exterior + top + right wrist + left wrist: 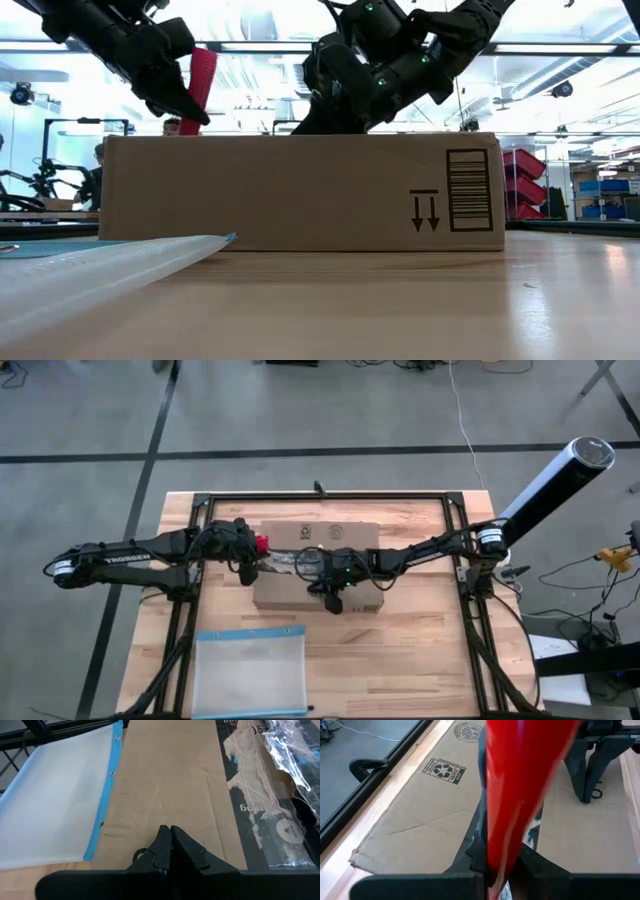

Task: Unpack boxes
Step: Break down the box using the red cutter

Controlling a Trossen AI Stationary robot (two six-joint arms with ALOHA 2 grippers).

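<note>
The brown cardboard box [318, 565] lies flat in the middle of the table, its printed top [445, 770] facing up. Torn clear tape [285, 760] runs along its middle seam. My left gripper [250, 558] is over the box's left end, shut on a small red tool [520, 785]. In the low view the red tool [201, 80] stands just above the box's top edge. My right gripper [170, 842] is shut, its tips down on the box's top near the near edge. My left gripper pinches the red tool near its lower end [502, 862] between its two fingers, coming from the table's left and slanting down. The tool sticks out past the fingertips over the box. Whether its lower end touches the cardboard, I cannot tell. My right gripper sets its shut fingertips [165, 837] on the box's top flap [165, 795], near the near edge, slanting down from the table's right. The box lies flat on the table under them.
A clear plastic pouch with a blue edge [250, 670] lies on the table near the front left, close to the box. Black frame rails [190, 575] run along both sides and the far edge. Bare wood shows at the near right [400, 660].
</note>
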